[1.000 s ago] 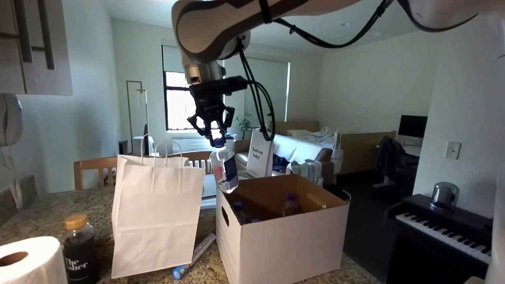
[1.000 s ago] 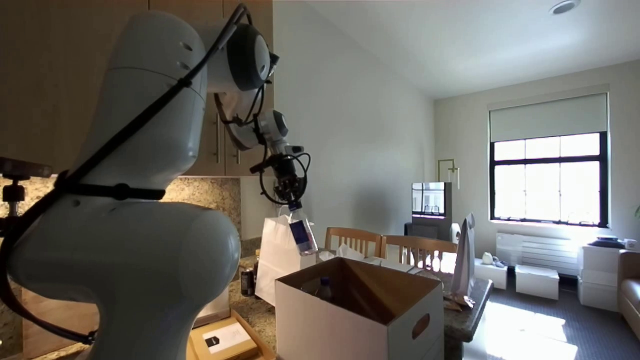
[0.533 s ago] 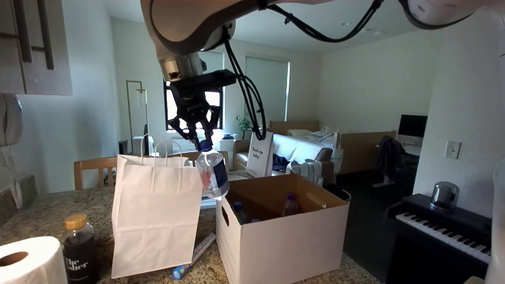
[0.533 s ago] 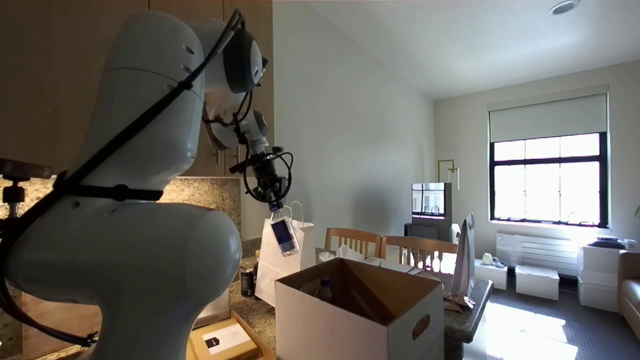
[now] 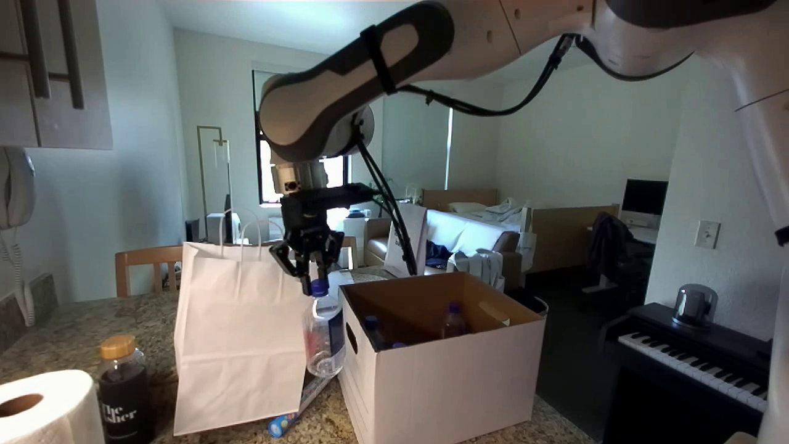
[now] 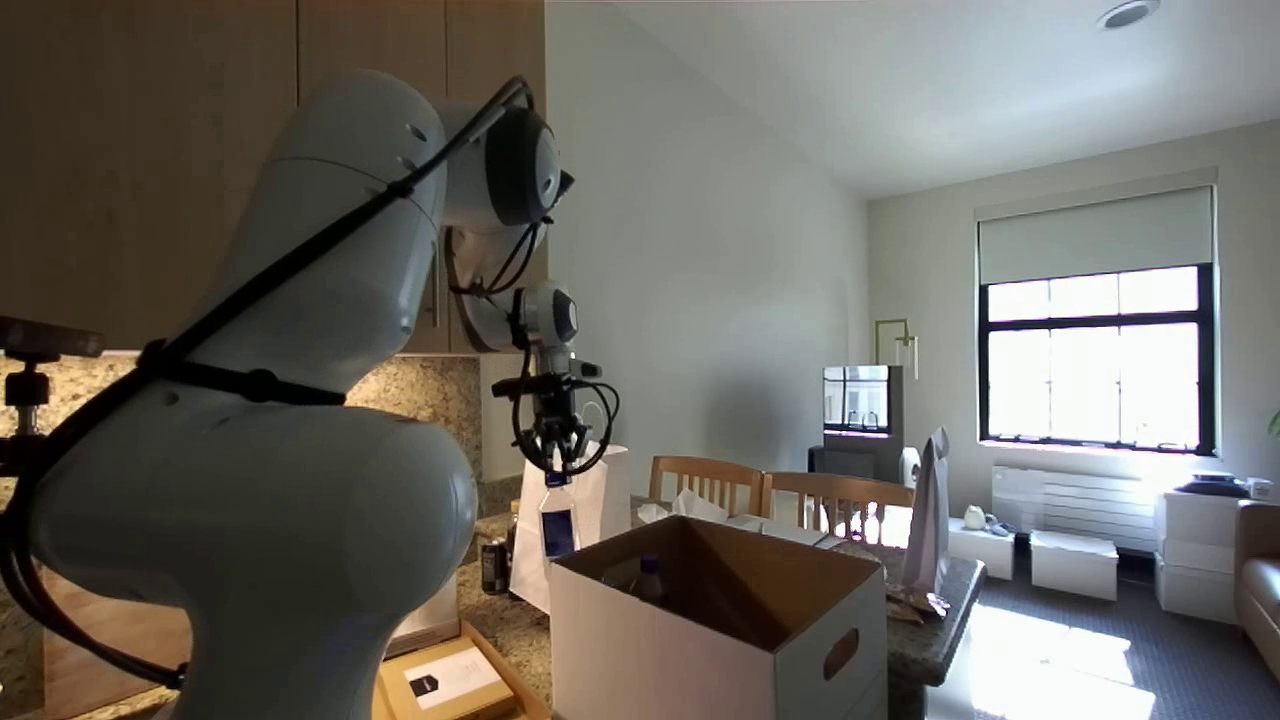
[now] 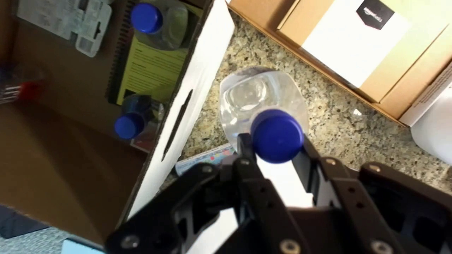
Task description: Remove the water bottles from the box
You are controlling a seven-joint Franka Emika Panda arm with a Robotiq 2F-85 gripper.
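On the speckled granite countertop (image 5: 74, 327), a tall white paper bag (image 5: 237, 345) stood at left, then your black two-fingered gripper (image 7: 274, 143) pinched a clear plastic water bottle (image 5: 322, 345) by its blue cap (image 7: 277, 135), presumably because that narrow top was easiest to reach from above. You had it just outside the large white cardboard box (image 5: 456, 382), likely for setting down there, though whether its base touched the countertop was unclear; inside that box were more blue-capped clear bottles (image 7: 167, 28).
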